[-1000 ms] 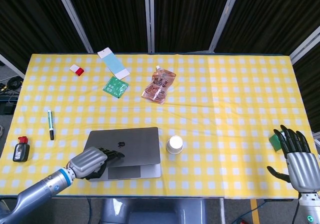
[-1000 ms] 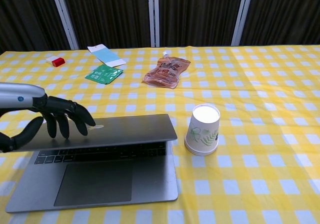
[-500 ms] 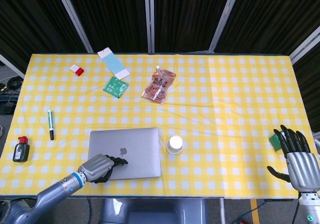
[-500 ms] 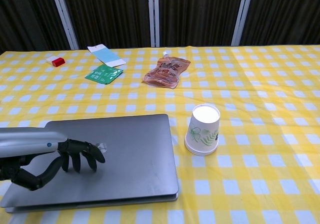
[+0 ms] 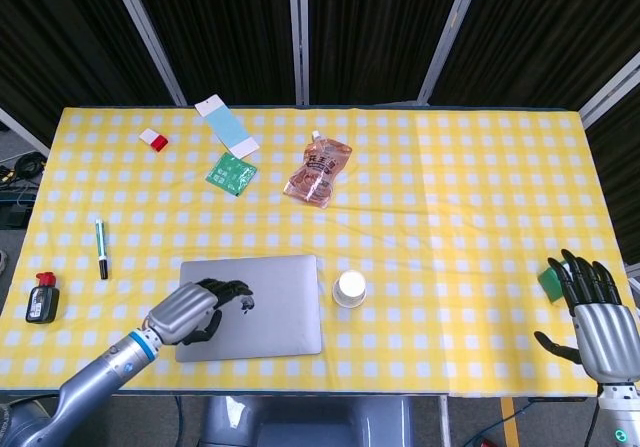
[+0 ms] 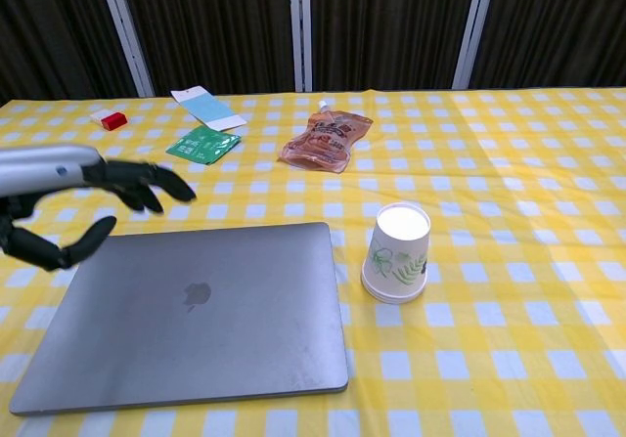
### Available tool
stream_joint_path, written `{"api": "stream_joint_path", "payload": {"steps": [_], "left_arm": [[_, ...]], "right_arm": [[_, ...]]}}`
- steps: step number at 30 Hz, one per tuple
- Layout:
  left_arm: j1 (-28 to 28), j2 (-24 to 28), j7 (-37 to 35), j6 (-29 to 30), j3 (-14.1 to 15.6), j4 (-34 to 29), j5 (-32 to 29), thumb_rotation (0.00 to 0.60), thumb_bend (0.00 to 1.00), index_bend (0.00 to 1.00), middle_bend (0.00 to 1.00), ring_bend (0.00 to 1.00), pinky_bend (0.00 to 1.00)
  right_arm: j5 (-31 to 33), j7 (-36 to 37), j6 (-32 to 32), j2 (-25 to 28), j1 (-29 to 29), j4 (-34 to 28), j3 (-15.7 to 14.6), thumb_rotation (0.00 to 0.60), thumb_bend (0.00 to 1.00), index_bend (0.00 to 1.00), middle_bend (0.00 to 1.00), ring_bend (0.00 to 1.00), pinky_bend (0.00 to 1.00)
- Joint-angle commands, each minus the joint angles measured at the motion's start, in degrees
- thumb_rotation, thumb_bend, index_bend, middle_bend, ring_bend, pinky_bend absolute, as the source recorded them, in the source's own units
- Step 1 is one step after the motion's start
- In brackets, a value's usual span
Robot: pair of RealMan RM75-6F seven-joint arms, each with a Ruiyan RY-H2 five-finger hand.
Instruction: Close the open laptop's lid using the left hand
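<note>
The grey laptop (image 5: 270,307) (image 6: 205,310) lies near the table's front edge with its lid flat down, logo facing up. My left hand (image 5: 195,312) (image 6: 83,197) hovers above the lid's left part, fingers spread, holding nothing and clear of the lid in the chest view. My right hand (image 5: 600,322) hovers at the table's far right front corner, fingers spread upward, with nothing in it.
A white paper cup (image 5: 349,289) (image 6: 396,251) stands just right of the laptop. A snack pouch (image 5: 318,170), green packet (image 5: 231,174), blue card (image 5: 226,125) and red-white item (image 5: 154,140) lie further back. A pen (image 5: 101,248) and small black bottle (image 5: 42,298) sit left. A green object (image 5: 550,281) lies by my right hand.
The laptop lid went from partly open to fully down. My left hand then lifted off the lid and rose above it. The right hand stayed still.
</note>
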Motion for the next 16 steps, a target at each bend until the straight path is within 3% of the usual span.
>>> {"api": "stream_joint_path", "payload": {"steps": [1, 3, 7, 12, 16], "left_arm": [[5.5, 4.6, 0.2, 11.3, -1.8, -0.6, 1.8, 0.6, 0.06, 0.0, 0.0, 0.0, 0.0], [8.5, 4.9, 1.3, 16.6, -2.1, -0.8, 1.3, 0.6, 0.0, 0.0, 0.0, 0.0, 0.0], [14.5, 5.1, 4.7, 25.9, -1.4, 0.4, 1.1, 0.6, 0.0, 0.0, 0.0, 0.0, 0.0], [20.7, 4.8, 9.5, 33.0, 0.6, 1.6, 0.1, 0.6, 0.0, 0.0, 0.0, 0.0, 0.0], [23.3, 4.8, 9.4, 35.1, 1.5, 2.8, 0.2, 0.6, 0.0, 0.0, 0.0, 0.0, 0.0]], "right_arm": [[-0.1, 0.0, 0.0, 0.0, 0.0, 0.0, 0.0, 0.6, 0.0, 0.0, 0.0, 0.0, 0.0], [0.0, 0.1, -0.1, 0.0, 0.0, 0.1, -0.1, 0.6, 0.0, 0.0, 0.0, 0.0, 0.0], [-0.1, 0.2, -0.5, -0.2, 0.2, 0.3, -0.2, 0.6, 0.0, 0.0, 0.0, 0.0, 0.0], [-0.8, 0.1, -0.2, -0.3, 0.2, 0.5, -0.4, 0.6, 0.0, 0.0, 0.0, 0.0, 0.0], [-1.1, 0.3, 0.4, -0.3, -0.1, 0.5, -0.4, 0.6, 0.0, 0.0, 0.0, 0.0, 0.0]]}}
